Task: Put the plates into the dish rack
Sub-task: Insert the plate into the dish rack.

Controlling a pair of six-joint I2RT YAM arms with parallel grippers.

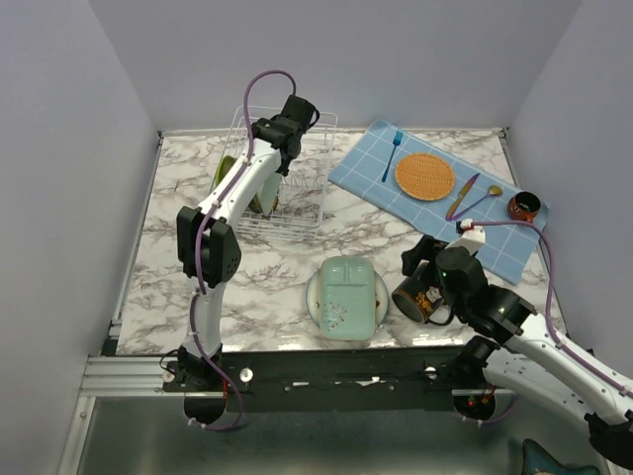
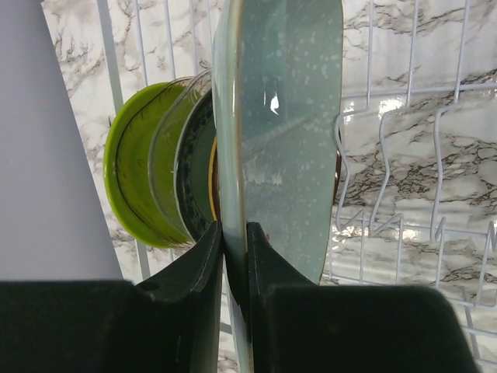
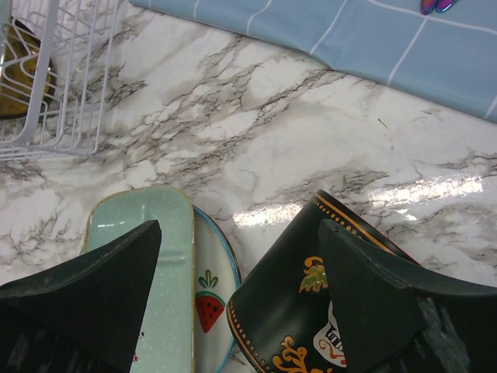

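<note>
On the marble table (image 1: 267, 287) the white wire dish rack (image 1: 315, 193) holds upright plates (image 2: 128, 179), the left gripper (image 2: 234, 233) pinching a pale teal plate (image 2: 287, 140) on edge among them, while the mint-green square plate (image 1: 348, 295) lies atop the watermelon plate (image 1: 315, 297) near the front, the right gripper (image 3: 239, 227) spread wide over the black mug (image 3: 287, 326).

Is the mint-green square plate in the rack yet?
No, the mint-green plate lies flat on the watermelon plate on the table, in front of the dish rack.
</note>
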